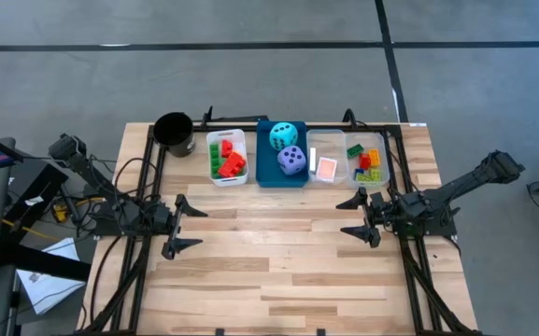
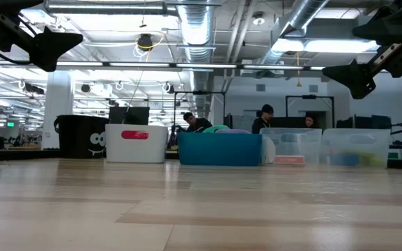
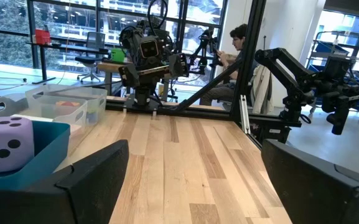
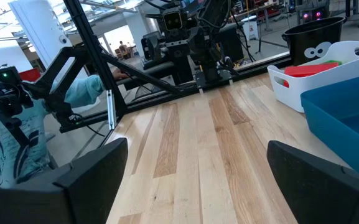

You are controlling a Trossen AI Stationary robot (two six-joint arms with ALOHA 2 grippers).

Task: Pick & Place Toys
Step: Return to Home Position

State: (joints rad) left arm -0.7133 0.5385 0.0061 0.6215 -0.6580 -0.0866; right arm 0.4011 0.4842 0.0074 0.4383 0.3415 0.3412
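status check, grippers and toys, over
Left gripper open, empty, table's left. Right gripper open, empty, table's right. Dice in blue bin, bricks and card in other bins. Nothing blocking.

One black cup [image 1: 174, 133]; in a row to its right, four bins [image 1: 227, 182]: one white, one blue, two clear. Two dice [image 1: 292, 161], one orange card [image 1: 327, 168], two heaps of bricks [image 1: 232, 166].

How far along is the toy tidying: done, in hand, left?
Done: bricks in the white bin and right clear bin, cyan die and purple die in the blue bin, a card in the left clear bin. In hand: nothing; left gripper and right gripper open, empty. Left: no toy on the table.
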